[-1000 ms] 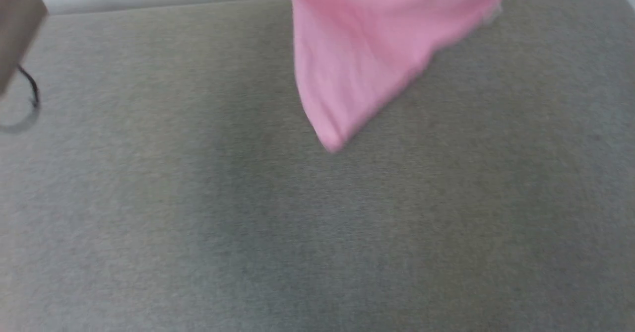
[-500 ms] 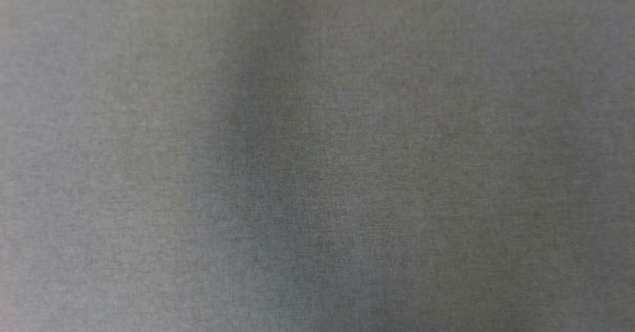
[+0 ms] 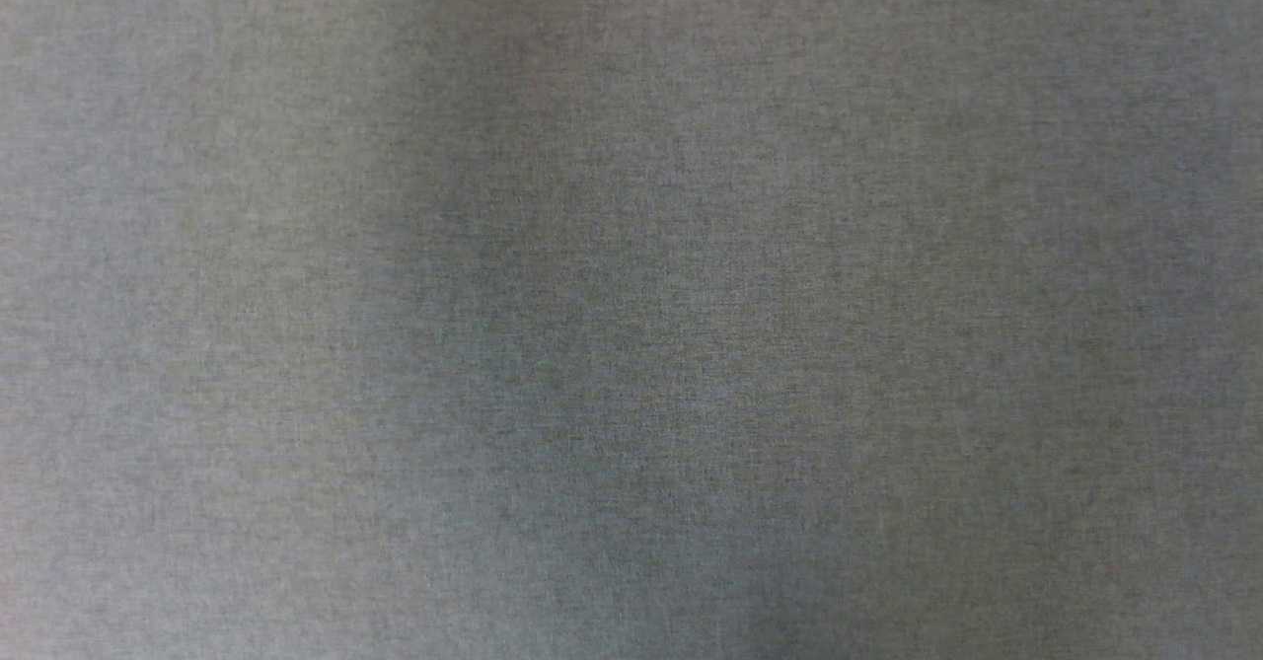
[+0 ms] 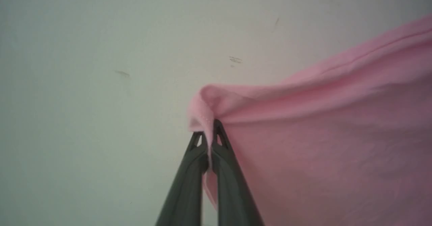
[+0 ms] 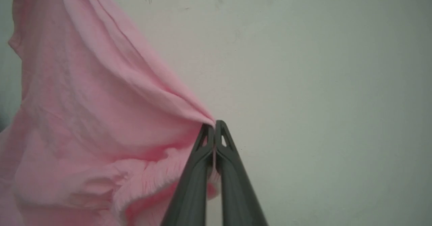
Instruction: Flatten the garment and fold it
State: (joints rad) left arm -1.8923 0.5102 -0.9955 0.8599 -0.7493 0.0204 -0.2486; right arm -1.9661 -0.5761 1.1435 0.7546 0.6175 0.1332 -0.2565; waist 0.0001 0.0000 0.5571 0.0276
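Garment point(image 4: 320, 134) hangs in the air, held between both tools. It is a thin pink piece filling the lower right of the left wrist view and the left half of the right wrist view, where a gathered, frilly edge shows at the lower left. The left tool point(image 4: 208, 131) is pinched tight on a corner at the centre of its frame, with a fold of pink bunched over the tips. The right tool point(image 5: 213, 126) is likewise clamped on an edge, a sliver of fabric running down between its dark fingers point(image 5: 194, 189). Holding two separate spots apart probably lets the cloth drop open under its own weight before it is laid flat. Behind it is a pale surface point(image 4: 101, 50) with faint marks. The grey bench point(image 3: 631, 305) in the head view, woven and softly shadowed centre-left, is likely where the piece gets spread.
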